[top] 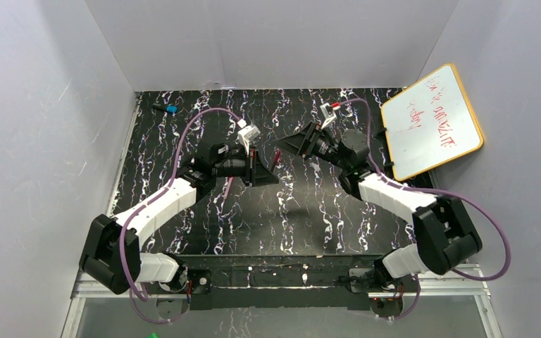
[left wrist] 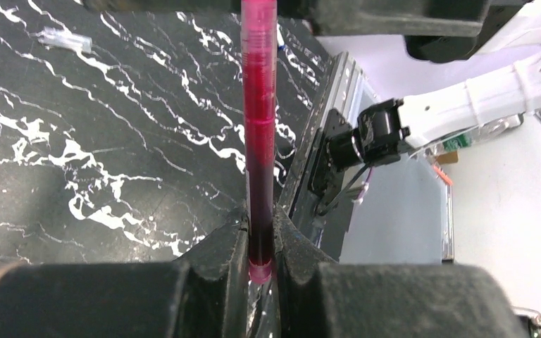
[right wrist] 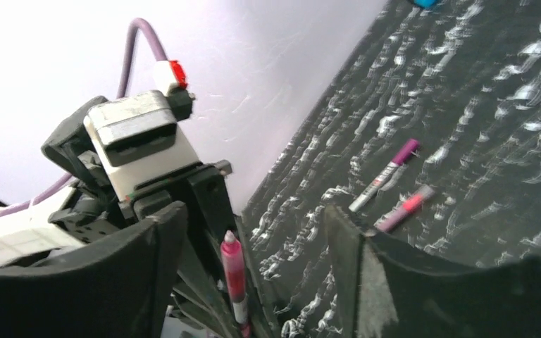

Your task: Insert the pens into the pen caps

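Black marbled table (top: 310, 225), white walls (top: 268, 42) — left claw (left wrist: 260, 236) clamped on pink pen (left wrist: 260, 127), right claw (right wrist: 253, 218) parted, empty.

Bright, even light; right fingers (right wrist: 141, 282) look blurred.

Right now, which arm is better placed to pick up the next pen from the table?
Probably the right. The right gripper is open and empty, and two loose pens lie in its wrist view. The left gripper is shut on a pink pen.

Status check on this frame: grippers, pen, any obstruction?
Left gripper shut on red pen. Right gripper open, empty. Two loose pens on table. No obstruction seen.
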`<state>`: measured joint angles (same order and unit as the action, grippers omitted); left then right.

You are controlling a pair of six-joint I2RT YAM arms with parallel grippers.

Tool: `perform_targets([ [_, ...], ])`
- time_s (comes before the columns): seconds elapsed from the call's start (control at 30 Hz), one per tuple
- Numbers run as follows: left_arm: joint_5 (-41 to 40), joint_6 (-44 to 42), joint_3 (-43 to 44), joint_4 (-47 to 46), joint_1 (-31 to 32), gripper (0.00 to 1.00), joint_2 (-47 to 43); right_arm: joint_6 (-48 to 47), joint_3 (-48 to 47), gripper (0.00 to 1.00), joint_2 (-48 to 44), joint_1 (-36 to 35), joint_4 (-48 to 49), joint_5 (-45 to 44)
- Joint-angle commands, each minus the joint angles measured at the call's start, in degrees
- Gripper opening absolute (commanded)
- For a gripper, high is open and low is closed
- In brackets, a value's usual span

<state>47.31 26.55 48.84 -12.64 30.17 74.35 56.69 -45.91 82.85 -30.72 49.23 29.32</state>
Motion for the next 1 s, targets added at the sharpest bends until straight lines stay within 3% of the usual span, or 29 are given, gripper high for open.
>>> perform_targets([
  [0.0, 0.29, -6.85, -1.67, 4.53, 0.50, 0.00, -1.00, -3.63, 4.09, 0.96, -8.52, 0.70, -6.37, -11.26],
  [0.17, 0.85, -5.43, -5.64, -2.70, 0.50, 0.00, -0.43, -4.81, 6.33, 0.99, -21.50, 0.90, -28.93, -38.04],
  [0.23, 1.24, -5.28, -5.68, -4.09, 0.42, 0.00, 0.30, -9.42, 8.25, 0.99, -25.31, 1.01, -31.48, -44.04],
  [0.3, 1.37, -4.99, -5.37, -5.04, 0.14, 0.00, 1.38, -19.45, 7.52, 0.99, -26.41, 1.18, -33.57, -43.90],
  [0.4, 5.09, -1.18, -5.19, -10.31, -2.54, 0.00, 3.78, -27.73, 0.02, 0.99, -22.44, 2.16, -46.10, -42.29],
  [0.53, 14.13, 19.30, -10.51, -38.45, -10.55, 0.00, 8.50, -33.12, -10.54, 0.99, -15.55, 3.05, -60.77, -41.76],
  [0.63, 16.10, 23.10, -10.65, -41.49, -15.37, 0.00, 9.72, -32.01, -11.10, 0.99, -15.81, 3.21, -59.90, -41.85],
  [0.8, 10.19, 21.05, -12.27, -41.45, -16.52, 0.00, 6.01, -27.57, -11.23, 0.99, -15.78, 3.23, -60.23, -42.34],
  [0.97, 7.34, 19.40, -12.05, -38.36, -17.14, 0.00, 4.36, -12.80, -11.78, 0.99, -12.65, 3.21, -62.84, -41.94],
])
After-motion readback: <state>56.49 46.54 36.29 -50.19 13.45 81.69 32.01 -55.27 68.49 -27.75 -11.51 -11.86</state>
